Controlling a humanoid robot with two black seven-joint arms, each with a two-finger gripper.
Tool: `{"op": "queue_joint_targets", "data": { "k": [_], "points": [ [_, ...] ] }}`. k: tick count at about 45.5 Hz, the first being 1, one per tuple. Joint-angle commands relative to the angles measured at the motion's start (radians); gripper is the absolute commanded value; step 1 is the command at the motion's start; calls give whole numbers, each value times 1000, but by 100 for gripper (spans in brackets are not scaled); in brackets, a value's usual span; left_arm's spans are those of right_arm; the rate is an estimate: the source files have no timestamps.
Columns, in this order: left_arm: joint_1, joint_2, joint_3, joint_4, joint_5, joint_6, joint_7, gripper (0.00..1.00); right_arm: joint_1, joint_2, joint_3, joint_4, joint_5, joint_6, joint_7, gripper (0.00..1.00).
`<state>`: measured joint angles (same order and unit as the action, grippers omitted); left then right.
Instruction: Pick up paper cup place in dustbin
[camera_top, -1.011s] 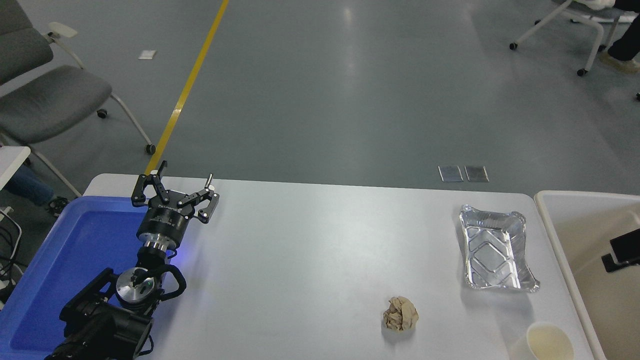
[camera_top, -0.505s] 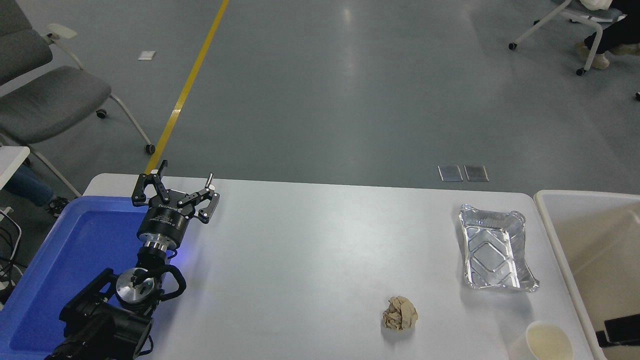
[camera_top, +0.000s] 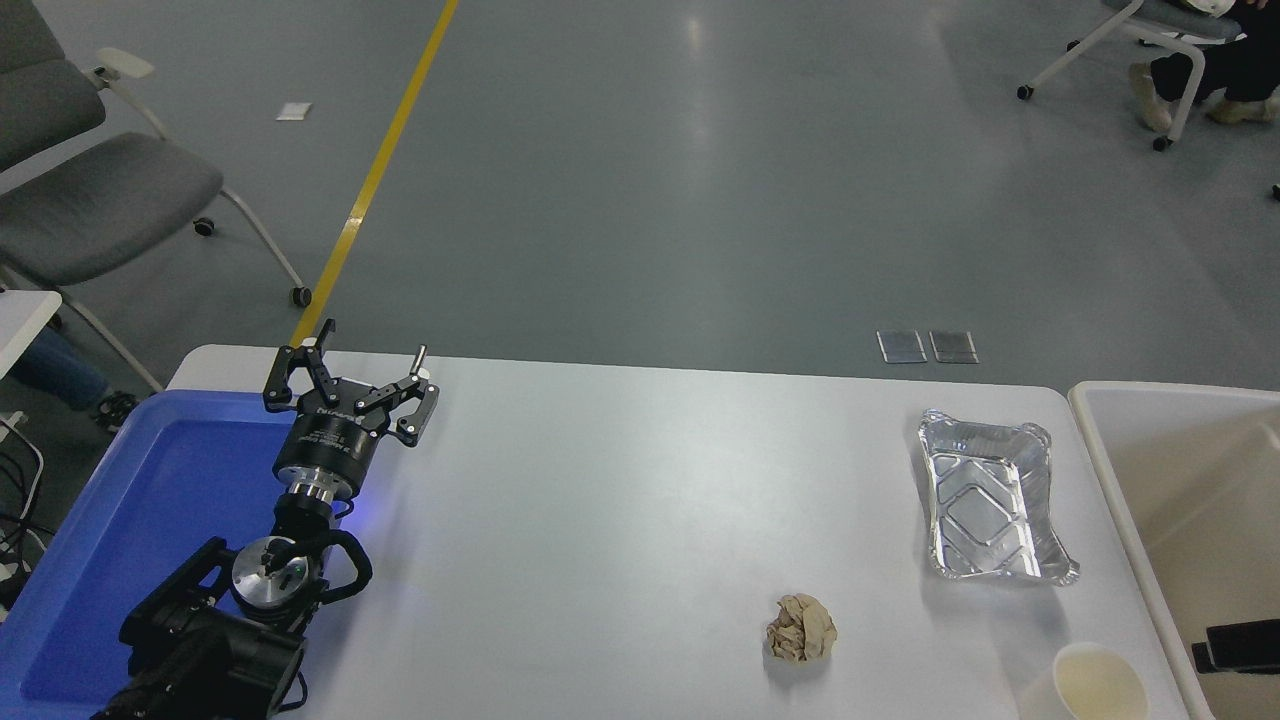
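Only a black sliver of the right arm's tool (camera_top: 1238, 646) showed at the picture's right edge, at about four o'clock in the view and over the inside of the large off-white rectangular plastic dustbin (camera_top: 1100, 452); whether its fingers stood apart or together could not be told. From that sliver the small white paper cup (camera_top: 1098, 684) lay at roughly eight o'clock, near by, just across the bin's thick pale rim, standing upright with its cream inside showing on the white desk (camera_top: 620, 500) at the near right corner. The cup being round, no long axis mattered; by my reading the coming move turned on crossing that rim leftward and toward the camera. The crumpled tan paper ball (camera_top: 801, 628) sat at the cup's ten o'clock. The left arm's tool (camera_top: 350, 385), fingers spread, was parked far off at nine o'clock, so the right was plainly the nearer.
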<state>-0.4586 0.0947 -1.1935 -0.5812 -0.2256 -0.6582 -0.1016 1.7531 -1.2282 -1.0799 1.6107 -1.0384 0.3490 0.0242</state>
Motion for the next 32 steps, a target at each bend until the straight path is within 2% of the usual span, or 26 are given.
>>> {"op": "queue_joint_targets", "data": {
  "k": [1,32],
  "points": [
    [0,0,0,0,2,-1,2,99,-219,133,158,-52,44,-53,5,100],
    [0,0,0,0,0,-1,2,99,-409,204,227,-150,41,-113,8,100]
  ]
}}
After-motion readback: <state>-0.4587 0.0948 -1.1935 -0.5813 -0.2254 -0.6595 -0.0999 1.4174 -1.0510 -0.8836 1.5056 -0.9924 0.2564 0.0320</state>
